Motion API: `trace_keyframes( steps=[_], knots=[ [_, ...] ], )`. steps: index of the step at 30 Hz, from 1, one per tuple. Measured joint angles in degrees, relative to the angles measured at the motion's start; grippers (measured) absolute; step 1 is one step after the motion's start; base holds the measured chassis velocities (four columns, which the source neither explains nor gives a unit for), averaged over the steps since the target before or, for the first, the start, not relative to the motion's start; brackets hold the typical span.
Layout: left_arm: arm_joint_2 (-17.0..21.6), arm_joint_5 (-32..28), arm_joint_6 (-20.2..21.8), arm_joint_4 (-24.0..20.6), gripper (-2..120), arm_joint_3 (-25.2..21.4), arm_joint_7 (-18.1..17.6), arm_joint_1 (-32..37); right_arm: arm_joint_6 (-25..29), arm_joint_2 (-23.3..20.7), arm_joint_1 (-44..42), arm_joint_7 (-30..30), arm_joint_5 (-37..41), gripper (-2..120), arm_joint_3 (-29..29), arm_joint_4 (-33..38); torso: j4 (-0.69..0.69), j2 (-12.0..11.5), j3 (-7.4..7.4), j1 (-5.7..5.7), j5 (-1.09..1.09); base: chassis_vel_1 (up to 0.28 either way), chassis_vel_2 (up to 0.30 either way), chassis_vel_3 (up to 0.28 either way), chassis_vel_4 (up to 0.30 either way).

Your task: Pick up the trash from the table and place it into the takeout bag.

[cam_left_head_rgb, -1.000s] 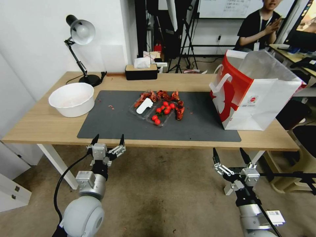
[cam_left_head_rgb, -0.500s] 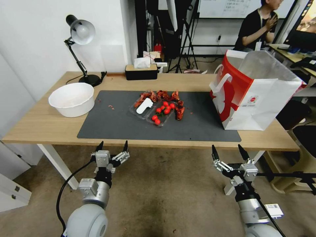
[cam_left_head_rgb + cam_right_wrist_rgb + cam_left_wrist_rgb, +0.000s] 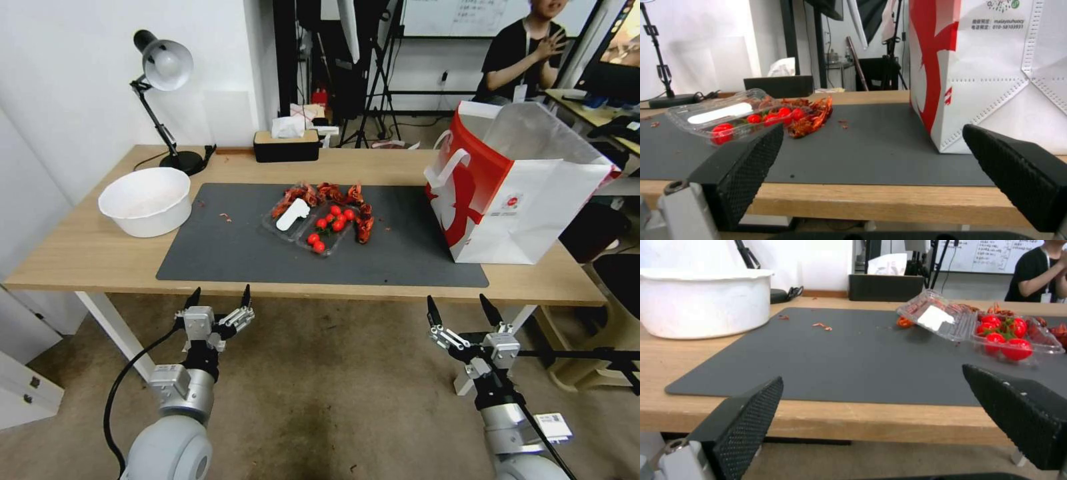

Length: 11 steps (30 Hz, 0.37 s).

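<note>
Claws both parked below desk's near edge, off the desk: left claw [image 3: 218, 297] and right claw [image 3: 464, 312] spread wide, gripping nothing. Trash [image 3: 319, 212], a clear clamshell tray with red tomatoes, white label, reddish shell scraps beside it, sat mid-mat [image 3: 400, 257] on desk [image 3: 80, 257]. Takeout bag [image 3: 520, 193] stood upright at right end, overlapping mat's right edge. White bowl [image 3: 145, 200] near left end, just off mat.
</note>
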Motion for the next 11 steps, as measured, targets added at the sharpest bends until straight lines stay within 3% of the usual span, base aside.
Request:
trace_keyframes(
  steps=[11],
  knots=[
    [-0.4, -0.6, -1.1, 0.4, 100, -1.0, 0.0, 0.0, 0.1, 0.0, 0.0, -0.4, -0.1, 100, 0.0, 0.0, 0.0, 0.0, 0.0, 0.0, 0.0, 0.0, 0.0, 0.0, 0.0]
  ],
)
